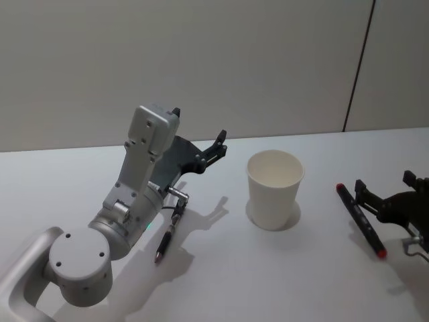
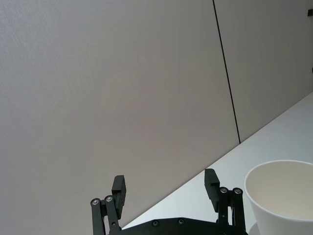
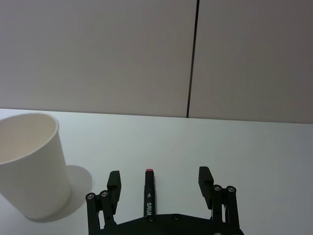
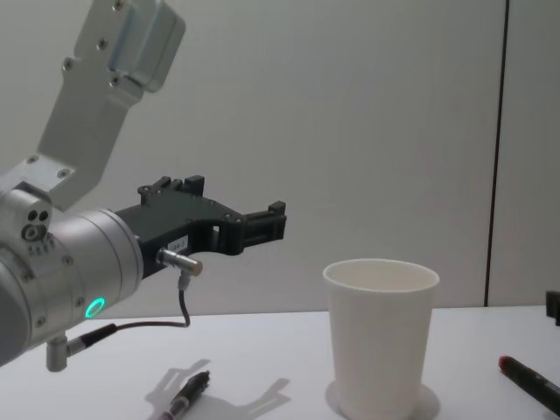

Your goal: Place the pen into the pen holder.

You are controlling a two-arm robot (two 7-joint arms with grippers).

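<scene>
Head view: pen holder (image 1: 275, 190) standing free

A plain white table (image 1: 288, 282) is seen, its matte top running back to a straight far edge. Behind the table a pale grey-beige wall (image 1: 201, 60) is set, made up of flat, unmarked panels. A thin dark seam (image 1: 358, 67) is drawn down the wall and meets the table's far edge towards the table's right side. It is shown slightly slanted from the head and nearly upright from the chest. Soft grey shadows are cast on the table's top, the broadest towards its near left part.
</scene>
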